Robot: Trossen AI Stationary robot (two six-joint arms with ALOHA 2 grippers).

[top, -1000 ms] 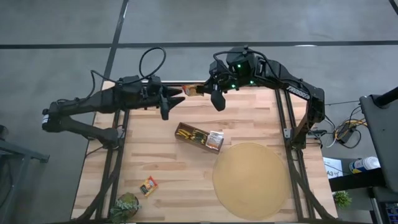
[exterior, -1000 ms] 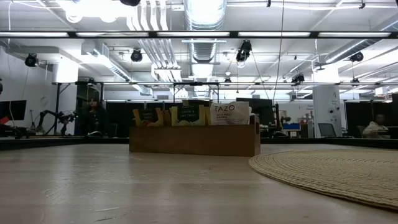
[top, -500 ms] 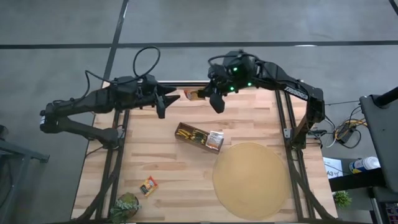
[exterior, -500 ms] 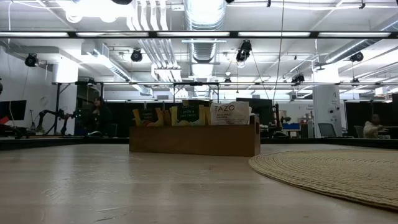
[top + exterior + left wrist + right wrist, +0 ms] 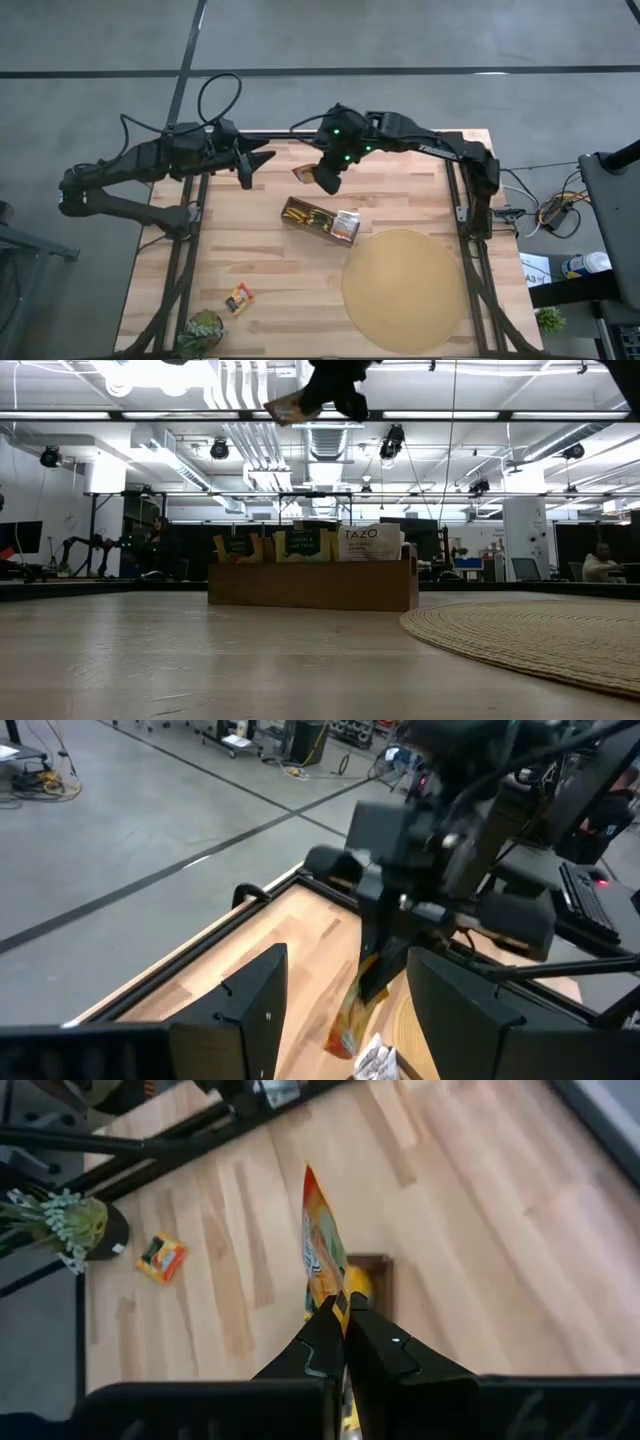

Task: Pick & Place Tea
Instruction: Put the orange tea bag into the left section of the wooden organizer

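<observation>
My right gripper (image 5: 342,1318) is shut on an orange-yellow tea sachet (image 5: 320,1255) and hangs high over the table's far half, just beyond the brown wooden box (image 5: 318,220). The low view shows that sachet (image 5: 283,406) near its top edge. Several sachets (image 5: 303,542) stand upright in the box (image 5: 312,586). Another orange sachet (image 5: 238,298) lies flat near the near-left corner. My left gripper (image 5: 250,165) is open, to the left of the held sachet, touching nothing. My right gripper pinches the sachet by its upper end between the two fingertips. The sachet stands edge-on and sticks out beyond the fingers. It is lifted clear, high above the table, with its free end (image 5: 299,172) toward the table's left.
A big round tan mat (image 5: 404,288) covers the near-right part of the table. A small potted plant (image 5: 202,332) stands at the near-left corner. Bare wood (image 5: 250,250) lies left of the box. People show far off in the room behind.
My right gripper has carried the sachet from the far edge toward the near-left, over the box's far side, and now shows at the top of the low view. My left gripper has drawn back toward the table's left edge, away from the sachet.
</observation>
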